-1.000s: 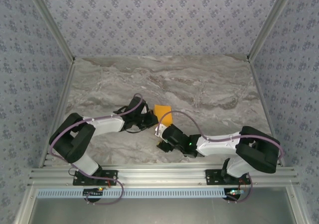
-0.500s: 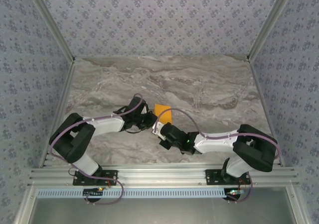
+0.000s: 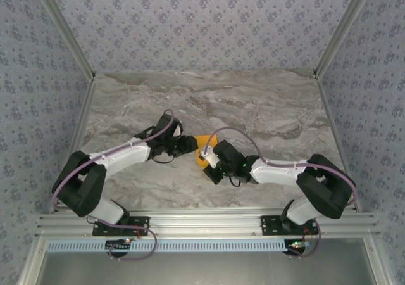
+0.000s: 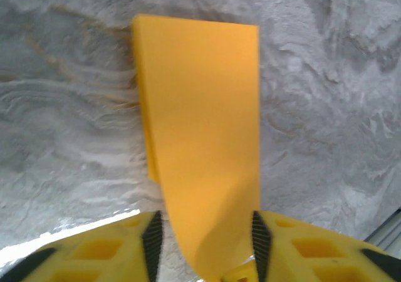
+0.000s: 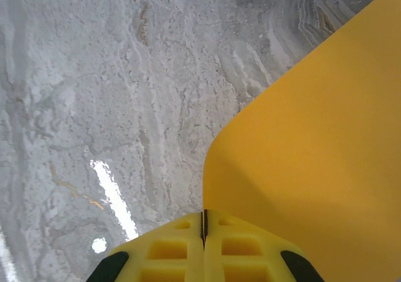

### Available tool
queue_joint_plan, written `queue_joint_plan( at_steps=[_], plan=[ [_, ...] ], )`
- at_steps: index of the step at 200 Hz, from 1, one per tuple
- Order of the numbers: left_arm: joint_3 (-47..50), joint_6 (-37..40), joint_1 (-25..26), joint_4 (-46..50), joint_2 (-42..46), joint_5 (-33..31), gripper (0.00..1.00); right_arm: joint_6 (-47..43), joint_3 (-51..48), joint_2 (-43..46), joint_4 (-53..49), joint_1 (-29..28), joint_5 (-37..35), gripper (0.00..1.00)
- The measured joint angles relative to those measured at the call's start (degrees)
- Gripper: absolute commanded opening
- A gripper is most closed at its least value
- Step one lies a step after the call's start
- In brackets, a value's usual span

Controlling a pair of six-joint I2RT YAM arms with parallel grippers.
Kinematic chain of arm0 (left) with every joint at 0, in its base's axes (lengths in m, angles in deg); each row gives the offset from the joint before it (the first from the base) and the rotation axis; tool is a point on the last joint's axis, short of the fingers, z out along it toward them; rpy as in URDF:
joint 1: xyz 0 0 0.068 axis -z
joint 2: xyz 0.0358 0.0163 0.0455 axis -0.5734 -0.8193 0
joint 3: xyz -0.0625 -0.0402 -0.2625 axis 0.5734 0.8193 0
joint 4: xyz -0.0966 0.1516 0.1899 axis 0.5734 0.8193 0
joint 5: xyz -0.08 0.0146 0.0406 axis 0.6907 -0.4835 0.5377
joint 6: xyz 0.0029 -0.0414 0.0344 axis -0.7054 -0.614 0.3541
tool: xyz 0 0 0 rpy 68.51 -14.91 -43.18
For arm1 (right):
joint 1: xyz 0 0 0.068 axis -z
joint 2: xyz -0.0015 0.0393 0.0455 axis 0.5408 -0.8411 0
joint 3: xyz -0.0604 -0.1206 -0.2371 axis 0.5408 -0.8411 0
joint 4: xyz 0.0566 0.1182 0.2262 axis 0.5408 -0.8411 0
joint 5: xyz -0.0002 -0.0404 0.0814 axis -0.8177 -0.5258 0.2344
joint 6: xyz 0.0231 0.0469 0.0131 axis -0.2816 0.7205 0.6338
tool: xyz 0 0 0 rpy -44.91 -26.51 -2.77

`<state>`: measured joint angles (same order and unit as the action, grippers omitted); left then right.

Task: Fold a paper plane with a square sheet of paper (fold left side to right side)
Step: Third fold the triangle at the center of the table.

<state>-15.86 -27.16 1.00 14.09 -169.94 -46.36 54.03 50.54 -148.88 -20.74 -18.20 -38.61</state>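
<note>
I see my right gripper (image 5: 203,224) pinching shut on an edge of the folded orange sheet of paper (image 3: 202,141) at the middle of the marble table (image 3: 272,114), while my left gripper (image 4: 207,227) has its fingers partly spread, clear of the sheet's other end.

The right gripper (image 5: 203,222) has advanced toward 12 o'clock in the top view and clamped shut on the square sheet of paper (image 4: 200,106). The left gripper (image 4: 207,235) has parted its jaws clear of the sheet. The elbow of the left arm (image 3: 120,155) has dropped toward 7 o'clock.
</note>
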Motion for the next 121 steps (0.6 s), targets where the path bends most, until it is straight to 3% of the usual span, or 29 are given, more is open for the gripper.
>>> queue_joint_plan(
  at_steps=[21,67,121],
  plan=[
    [-4.7,2.3,0.0,0.1,-3.9,1.8,0.24,1.4,0.5,-0.3,-0.4,1.3,3.4,0.0],
    [-14.6,5.0,0.3,-0.3,-17.7,6.3,0.2,4.0,1.8,-2.4,-1.1,2.8,8.4,0.0],
    [-21.6,6.9,1.2,0.6,-28.1,8.3,0.16,7.1,2.1,-4.2,-1.1,5.4,12.6,0.0]
  ],
)
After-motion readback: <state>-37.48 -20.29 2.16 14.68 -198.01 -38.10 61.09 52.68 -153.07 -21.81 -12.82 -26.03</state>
